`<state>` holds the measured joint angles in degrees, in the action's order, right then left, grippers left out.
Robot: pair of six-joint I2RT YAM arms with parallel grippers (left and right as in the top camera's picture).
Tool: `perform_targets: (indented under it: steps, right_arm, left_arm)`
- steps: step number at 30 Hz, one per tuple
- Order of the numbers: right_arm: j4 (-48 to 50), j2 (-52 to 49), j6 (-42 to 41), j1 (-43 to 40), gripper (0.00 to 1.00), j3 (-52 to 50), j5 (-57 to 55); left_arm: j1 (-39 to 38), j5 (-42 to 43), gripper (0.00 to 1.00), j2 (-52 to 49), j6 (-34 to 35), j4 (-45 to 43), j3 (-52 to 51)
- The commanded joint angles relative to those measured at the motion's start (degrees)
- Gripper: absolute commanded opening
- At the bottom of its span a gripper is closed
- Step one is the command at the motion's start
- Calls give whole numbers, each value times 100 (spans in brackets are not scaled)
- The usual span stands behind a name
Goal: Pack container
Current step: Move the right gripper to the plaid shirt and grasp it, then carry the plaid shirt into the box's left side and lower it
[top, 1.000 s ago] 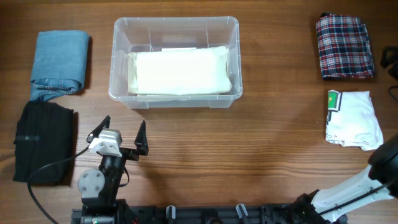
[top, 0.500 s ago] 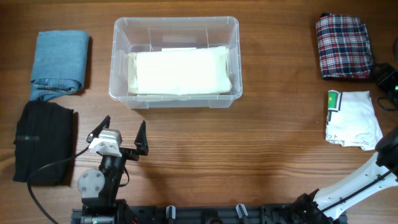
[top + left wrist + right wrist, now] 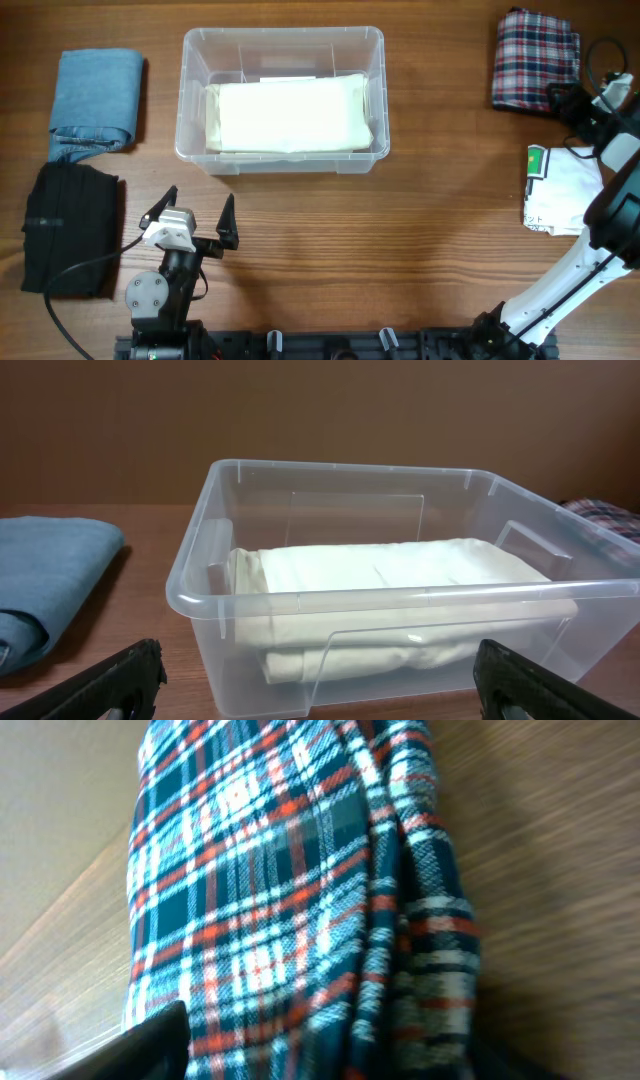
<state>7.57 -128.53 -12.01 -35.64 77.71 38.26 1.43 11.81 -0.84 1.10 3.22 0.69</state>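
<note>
The clear container (image 3: 283, 36) stands at the top middle of the table with a folded cream garment (image 3: 288, 113) lying flat inside. My left gripper (image 3: 195, 215) is open and empty, resting in front of the container's near wall (image 3: 350, 596), fingers (image 3: 320, 685) spread wide. My right gripper (image 3: 572, 103) is at the right edge of the folded plaid garment (image 3: 530, 58) at the far right. In the right wrist view the plaid cloth (image 3: 280, 900) fills the frame and lies between my spread fingers (image 3: 320, 1055).
A folded blue garment (image 3: 97, 95) lies left of the container, also in the left wrist view (image 3: 50, 575). A black garment (image 3: 68, 228) lies below it. A white garment with a green print (image 3: 568, 190) lies under the right arm.
The right arm moved in from the right to the plaid garment. The garment has shifted left and turned a little. The left arm has not moved.
</note>
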Motion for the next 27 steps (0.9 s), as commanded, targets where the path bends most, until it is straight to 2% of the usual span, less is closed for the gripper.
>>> perform_targets:
  steps: [1,3,5,6,7,10,15,20,27]
  right_arm:
    - [55,-136,-192,22,26,2,299]
    - [48,-133,-260,20,21,2,428]
    - [-44,-125,-638,20,21,2,428]
    - [-125,-96,-815,20,10,2,485]
    - [-125,-74,-807,20,4,2,629]
    - [-273,214,-911,24,4,2,990]
    - [-975,1700,-293,376,4,2,706]
    - [-1471,3298,184,1220,4,2,328]
    - [-1788,4240,195,2673,4,2,374]
  left_arm:
    - [-31,-35,100,31,-70,7,-35]
    - [-31,-35,100,31,-70,7,-35]
    - [-31,-35,100,31,-70,7,-35]
    - [-31,-35,100,31,-68,7,-35]
    - [-31,-35,100,31,-70,7,-35]
    - [-31,-33,100,31,-70,7,-35]
    - [-33,-35,100,31,-70,7,-35]
    - [-31,-35,100,31,-70,7,-35]
    - [-31,-33,100,31,-70,7,-35]
